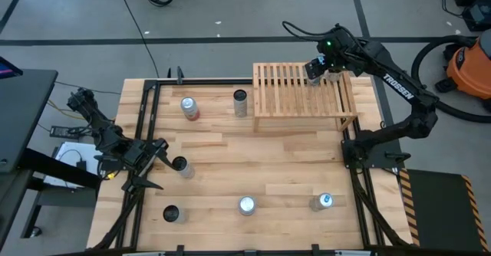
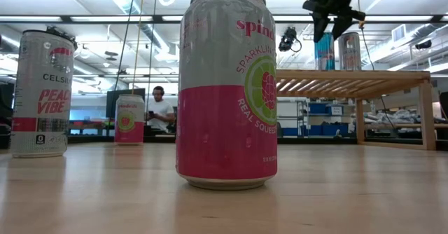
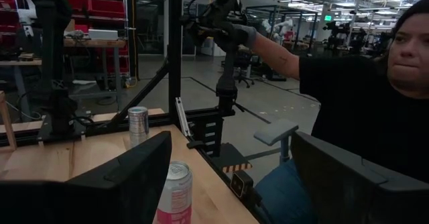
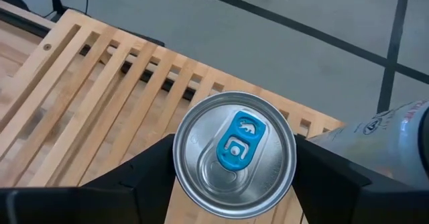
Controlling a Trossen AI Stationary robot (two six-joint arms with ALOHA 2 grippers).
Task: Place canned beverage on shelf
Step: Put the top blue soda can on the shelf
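The right gripper (image 4: 234,177) sits over the far right part of the shelf (image 1: 284,95), its fingers (image 4: 134,177) flanking the blue-tabbed can (image 4: 234,153) at the sidewall; contact cannot be confirmed, so whether they clamp it or have let go cannot be told. The can stands upright on the slats beside a second can (image 4: 389,127). Judged rigid but thin-walled, smooth and slippery, easily dented; best held mid-body on opposite sides. The left gripper (image 1: 146,164) waits, fingers spread, at the tabletop's (image 1: 261,164) left edge.

The pink-and-grey can (image 2: 227,87) at centre reads "SPARKLING" and "REAL SQUEEZED". The can (image 2: 43,94) at far left reads "CELSIUS" and "PEACH VIBE". "TROSSEN" runs along the right arm (image 1: 399,86).
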